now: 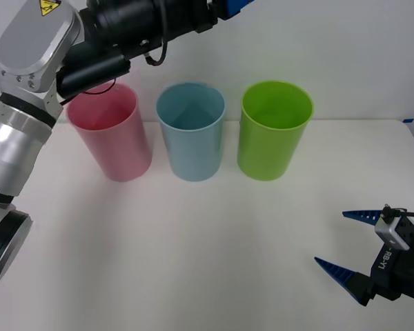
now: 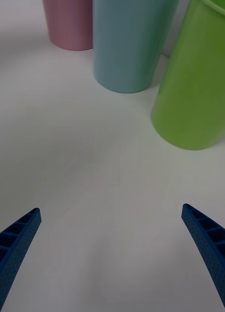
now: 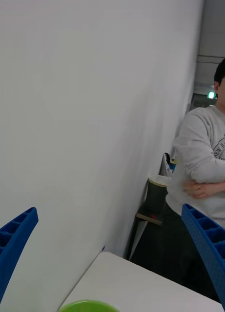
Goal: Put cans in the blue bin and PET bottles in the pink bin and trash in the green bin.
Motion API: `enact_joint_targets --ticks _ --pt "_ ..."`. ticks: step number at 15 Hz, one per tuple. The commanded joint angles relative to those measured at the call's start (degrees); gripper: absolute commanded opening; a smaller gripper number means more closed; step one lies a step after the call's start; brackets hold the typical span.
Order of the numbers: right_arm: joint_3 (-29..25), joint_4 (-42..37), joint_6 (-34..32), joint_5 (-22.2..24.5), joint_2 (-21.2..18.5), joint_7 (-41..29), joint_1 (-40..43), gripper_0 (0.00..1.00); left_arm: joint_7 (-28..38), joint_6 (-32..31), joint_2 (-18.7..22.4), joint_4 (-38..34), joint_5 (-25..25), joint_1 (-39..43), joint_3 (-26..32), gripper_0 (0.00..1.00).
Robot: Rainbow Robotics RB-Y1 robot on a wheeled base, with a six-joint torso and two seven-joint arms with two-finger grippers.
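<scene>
Risk sits with the left end effector (image 3: 110, 263), fingers apart, high above the green bin (image 1: 274, 129): descending carelessly could topple it; right end effector (image 1: 350, 249) waits, spread, nearer.

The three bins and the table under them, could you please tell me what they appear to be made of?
The pink bin, blue bin and green bin look like smooth, thin-walled plastic: uniform colour, seamless walls, a soft sheen. The table looks like a matte white laminate or painted board, showing only diffuse shadows; which one is unclear.
</scene>
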Motion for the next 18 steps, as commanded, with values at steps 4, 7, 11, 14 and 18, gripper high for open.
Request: enact_joint_targets --ticks 4,7,11,14,18 --pt "0.0 0.0 0.0 0.0 0.0 0.0 0.0 1.00 6.4 -13.8 0.4 -16.2 -10.9 15.8 15.3 1.00" --pt "0.0 0.0 0.0 0.0 0.0 0.0 0.0 1.00 6.1 -21.0 0.5 -18.3 -12.7 19.8 21.6 1.00" --pt "0.0 0.0 0.0 0.0 0.0 0.0 0.0 1.00 8.2 -24.2 1.5 -26.3 -16.4 30.3 26.6 1.00" --pt "0.0 0.0 0.0 0.0 0.0 0.0 0.0 1.00 8.9 -22.4 4.5 -32.8 -16.4 39.0 26.9 1.00" --pt "0.0 0.0 0.0 0.0 0.0 0.0 0.0 1.00 10.2 -21.3 6.3 -41.8 -16.3 50.2 29.1 1.00"
